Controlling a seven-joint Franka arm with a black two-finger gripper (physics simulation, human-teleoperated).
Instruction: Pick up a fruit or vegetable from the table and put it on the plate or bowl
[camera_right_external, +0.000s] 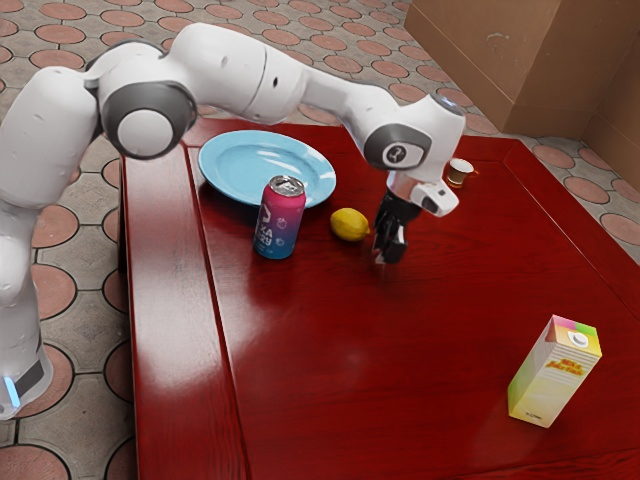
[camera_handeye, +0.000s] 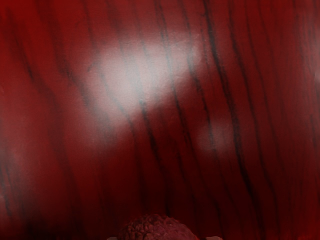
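Observation:
My gripper (camera_right_external: 388, 248) hangs low over the red table (camera_right_external: 420, 330), pointing down, just to the exterior view's right of a yellow lemon (camera_right_external: 350, 224). The lemon lies loose on the wood, apart from the gripper. A light blue plate (camera_right_external: 267, 167) sits behind the lemon toward the exterior view's left, with nothing on it. In the wrist view a dark red, bumpy, rounded thing (camera_handeye: 155, 229) sits right under my hand against the wood grain. I cannot make out that thing in the exterior view.
A pink and blue drink can (camera_right_external: 279, 217) stands upright in front of the plate, to the exterior view's left of the lemon. A small cup (camera_right_external: 460, 172) stands behind my hand. A yellow-green juice carton (camera_right_external: 555, 370) stands near the front right corner. Brown walls (camera_right_external: 520, 60) stand beyond the table.

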